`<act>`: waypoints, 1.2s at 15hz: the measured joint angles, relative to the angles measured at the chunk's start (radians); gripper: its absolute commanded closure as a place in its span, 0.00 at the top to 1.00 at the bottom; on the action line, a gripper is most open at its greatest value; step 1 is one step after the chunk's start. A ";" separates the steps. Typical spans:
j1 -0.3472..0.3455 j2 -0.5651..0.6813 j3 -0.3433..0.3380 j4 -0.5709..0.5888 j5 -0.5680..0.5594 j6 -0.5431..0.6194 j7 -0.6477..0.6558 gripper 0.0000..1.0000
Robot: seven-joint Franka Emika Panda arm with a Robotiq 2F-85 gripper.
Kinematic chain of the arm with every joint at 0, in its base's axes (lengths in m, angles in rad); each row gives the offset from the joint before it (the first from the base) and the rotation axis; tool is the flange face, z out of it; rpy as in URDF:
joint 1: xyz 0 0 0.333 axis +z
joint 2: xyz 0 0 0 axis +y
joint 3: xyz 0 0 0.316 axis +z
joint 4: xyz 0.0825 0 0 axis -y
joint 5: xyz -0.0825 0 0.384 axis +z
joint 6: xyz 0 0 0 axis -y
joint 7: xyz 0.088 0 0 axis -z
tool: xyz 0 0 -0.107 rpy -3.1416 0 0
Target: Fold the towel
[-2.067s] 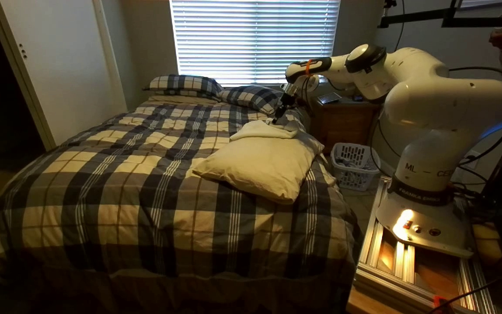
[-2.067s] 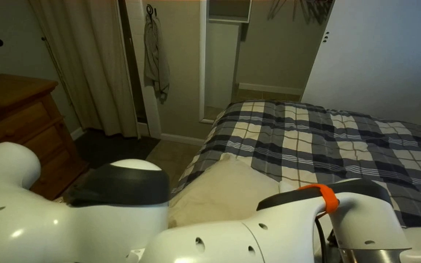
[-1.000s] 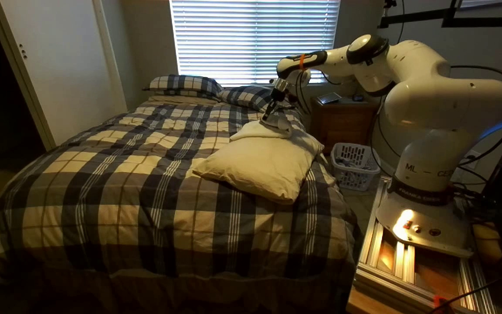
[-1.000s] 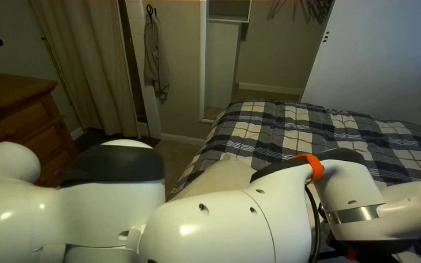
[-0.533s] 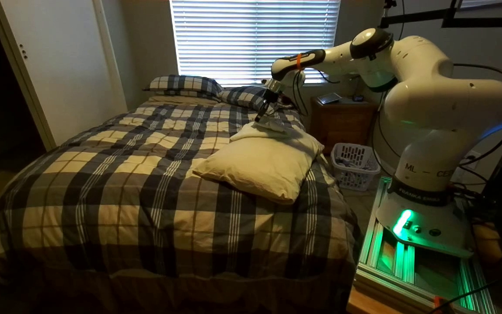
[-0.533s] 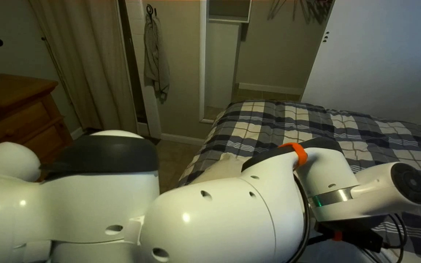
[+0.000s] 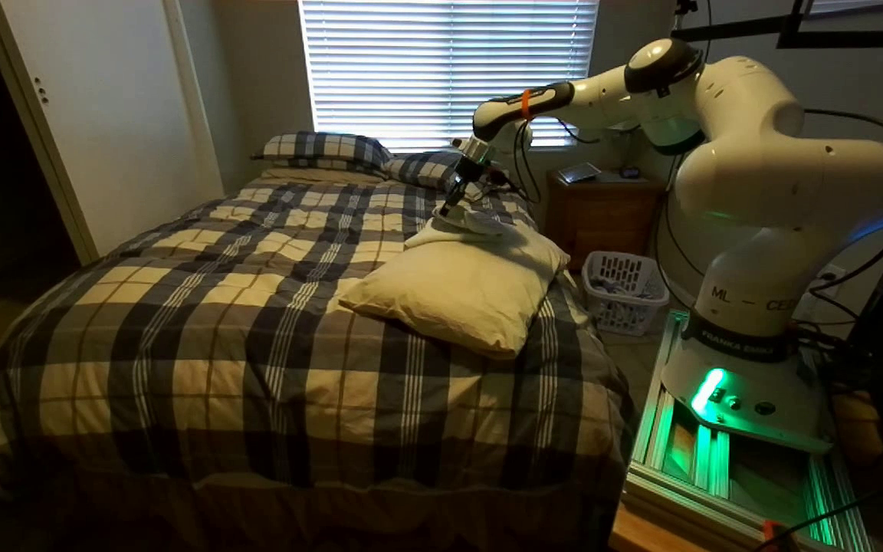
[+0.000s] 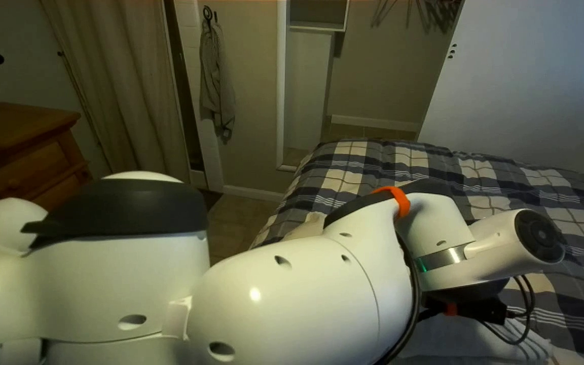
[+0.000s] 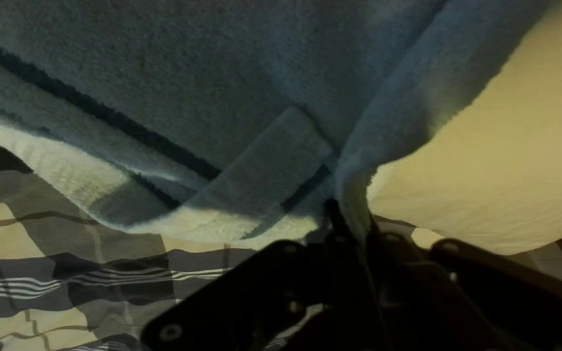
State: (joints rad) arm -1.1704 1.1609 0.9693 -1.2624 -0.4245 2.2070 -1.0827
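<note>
Striped towel (image 9: pixel 232 92) lies over the far end of the beige pillow (image 7: pixel 457 295) in an exterior view; in the wrist view its lower edge shows against the plaid comforter (image 9: pixel 110 278). Tool (image 9: pixel 354 222) pinches a narrow bunch of towel edge, cloth visible between its fingertips (image 9: pixel 337 222). Fold underway, not done, I'd judge.

Risks. Slip: the bite is small, so a fast pull or a snag could drag the edge out. Skew: just one spot is held, so the free side would likely trail and leave a diagonal fold. Lump: a turned-back flap (image 9: pixel 271 161) sits just beside the tool and may get trapped underneath. Soft base: pillow should give under pressure (nothing hard to press against), so pushing down could dent it or shove it along with the towel. Early release: thick cloth would probably spring back if let go before it's laid flat.

Dark around the pinch, can't tell how many layers are caught; an extra one would lift the bottom too. Panda arm (image 8: pixel 292 294) blocks most of the towel in an exterior view, so a crooked edge could go unnoticed there.
</note>
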 measured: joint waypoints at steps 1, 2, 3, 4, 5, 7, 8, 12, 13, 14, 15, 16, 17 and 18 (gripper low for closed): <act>-0.003 0.000 0.005 -0.010 0.000 0.005 -0.005 0.01; -0.005 0.000 0.010 -0.019 0.000 0.016 -0.008 0.01; -0.006 0.000 0.013 -0.024 0.001 0.027 -0.010 0.01; -0.007 0.001 0.016 -0.029 0.001 0.038 -0.012 0.01; -0.008 0.002 0.021 -0.032 0.002 0.049 -0.015 0.01; -0.009 0.003 0.027 -0.041 0.002 0.064 -0.023 0.11; -0.009 0.004 0.030 -0.045 0.002 0.064 -0.027 0.32; -0.008 0.005 0.036 -0.063 0.003 0.063 -0.029 0.58; -0.010 0.005 0.039 -0.069 0.005 0.063 -0.028 0.65; -0.013 0.005 0.044 -0.072 0.008 0.063 -0.026 0.71; -0.017 0.004 0.051 -0.075 0.010 0.063 -0.023 0.79; -0.023 0.003 0.057 -0.077 0.010 0.064 -0.014 0.85; -0.030 0.001 0.061 -0.079 0.010 0.064 0.002 0.93; -0.037 -0.002 0.062 -0.080 0.010 0.067 0.028 0.98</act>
State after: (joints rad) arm -1.2070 1.1587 1.0310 -1.3422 -0.4145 2.2737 -1.0547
